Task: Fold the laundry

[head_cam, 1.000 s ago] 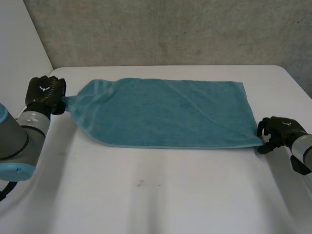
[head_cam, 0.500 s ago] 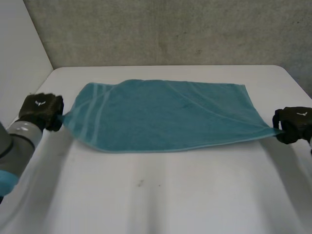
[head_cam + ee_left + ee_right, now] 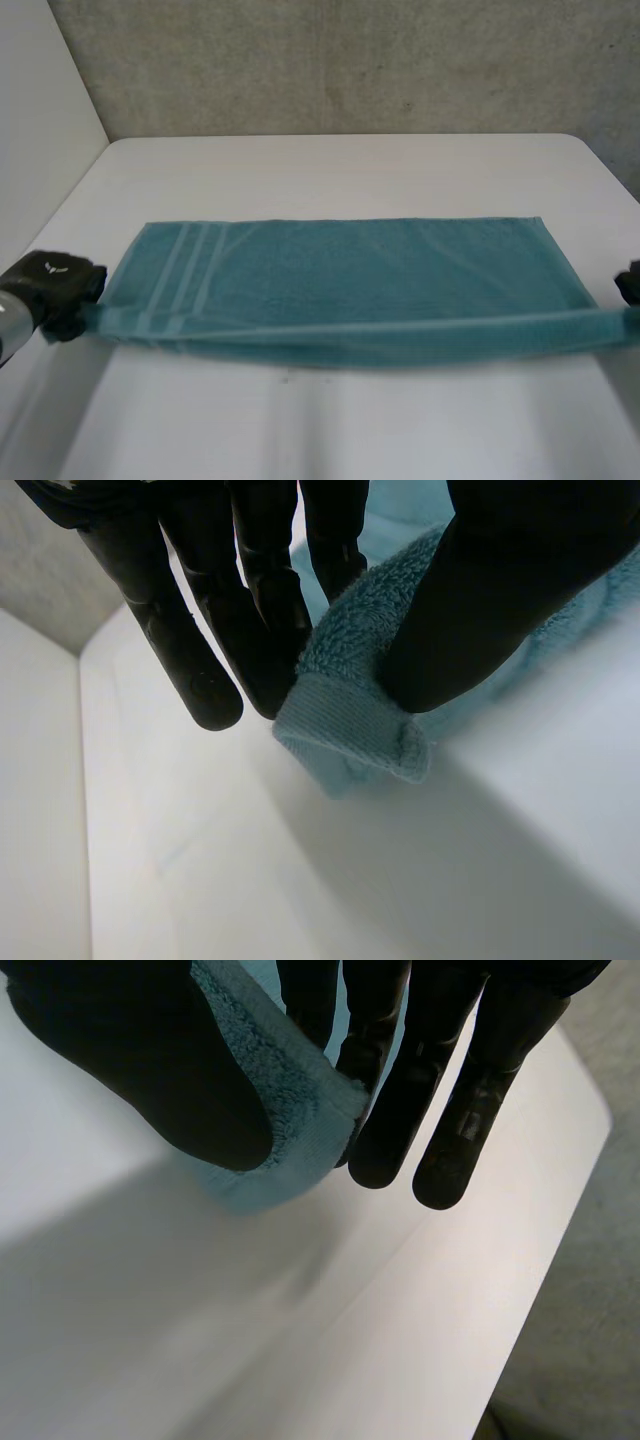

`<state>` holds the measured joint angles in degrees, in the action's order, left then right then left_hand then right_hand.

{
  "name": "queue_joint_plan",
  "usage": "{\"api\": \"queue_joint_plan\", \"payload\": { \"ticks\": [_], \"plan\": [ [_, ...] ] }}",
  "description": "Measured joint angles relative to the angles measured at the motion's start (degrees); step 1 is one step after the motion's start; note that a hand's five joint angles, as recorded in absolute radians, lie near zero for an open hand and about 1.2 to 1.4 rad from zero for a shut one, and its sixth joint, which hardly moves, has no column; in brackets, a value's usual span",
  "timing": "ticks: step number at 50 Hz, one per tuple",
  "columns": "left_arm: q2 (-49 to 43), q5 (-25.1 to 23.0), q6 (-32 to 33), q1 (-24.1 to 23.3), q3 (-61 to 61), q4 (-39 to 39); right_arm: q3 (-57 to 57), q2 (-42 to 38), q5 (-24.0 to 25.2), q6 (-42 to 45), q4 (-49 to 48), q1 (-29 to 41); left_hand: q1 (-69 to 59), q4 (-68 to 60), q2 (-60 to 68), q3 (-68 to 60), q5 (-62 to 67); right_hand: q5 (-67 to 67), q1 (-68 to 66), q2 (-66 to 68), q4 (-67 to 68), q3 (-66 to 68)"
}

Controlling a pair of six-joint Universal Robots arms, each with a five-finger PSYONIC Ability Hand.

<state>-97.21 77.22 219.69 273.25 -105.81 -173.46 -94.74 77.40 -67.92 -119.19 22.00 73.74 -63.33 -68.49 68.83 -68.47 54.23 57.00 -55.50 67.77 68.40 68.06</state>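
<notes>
White table (image 3: 330,170), grey wall (image 3: 330,60) behind it. On the table lies the teal towel (image 3: 350,265), long side running arm to arm, across the middle and toward the near side. Pale stripes (image 3: 190,270) cross it near your left end. The far edge rests flat. The near edge is raised off the table and drawn into a straight band between the two hands, which I judge to be taut since it shows no sag.

Left hand (image 3: 55,290): at the near left corner, just off the cloth's end. Its wrist view shows the thumb (image 3: 500,590) pressing the hemmed corner against straight fingers (image 3: 175,630) — a pinch, not a fist.

Right hand (image 3: 630,285): at the near right corner, at the head view's edge. Its thumb (image 3: 130,1060) and fingers (image 3: 385,1060) pinch that corner likewise.

Judgement: both grips sit on the near corners so you can carry that edge over to the far edge for a lengthwise fold. Tension holds the edge straight, so if either pinch slips, expect a skewed fold. The fold is not yet made — early in the task.
</notes>
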Motion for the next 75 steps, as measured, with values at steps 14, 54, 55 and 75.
{"api": "queue_joint_plan", "payload": {
  "ticks": [14, 54, 55, 75],
  "plan": [
    [-22.0, 2.9, -5.8, -8.2, 19.3, -16.3, 19.5, -21.4, -9.0, -14.0, -15.7, 14.1, 0.0, 0.0, 0.0, 0.0, 0.0, 0.1, 0.0, 0.0, 0.0, 0.1],
    [-36.7, 8.9, -6.3, -13.2, 36.8, -26.6, 43.8, -38.9, -23.5, -25.5, -36.7, 22.1, 52.0, 56.6, -56.9, 56.0, -51.5, -53.1, 43.4, -54.9, -54.8, -55.6],
    [-34.0, 8.9, -6.4, -13.2, 34.6, -26.8, 41.8, -35.4, -23.4, -28.1, -36.6, 21.9, 52.0, 56.6, -56.9, 56.0, -51.5, -53.1, 43.4, -54.9, -54.8, -55.6],
    [-11.1, 8.5, -14.1, -14.1, 8.2, -26.9, 18.2, -12.6, -10.2, -35.9, -18.5, 14.6, 52.0, 56.6, -57.0, 56.0, -51.5, -49.6, 41.0, -50.9, -51.6, -51.2]
  ]
}}
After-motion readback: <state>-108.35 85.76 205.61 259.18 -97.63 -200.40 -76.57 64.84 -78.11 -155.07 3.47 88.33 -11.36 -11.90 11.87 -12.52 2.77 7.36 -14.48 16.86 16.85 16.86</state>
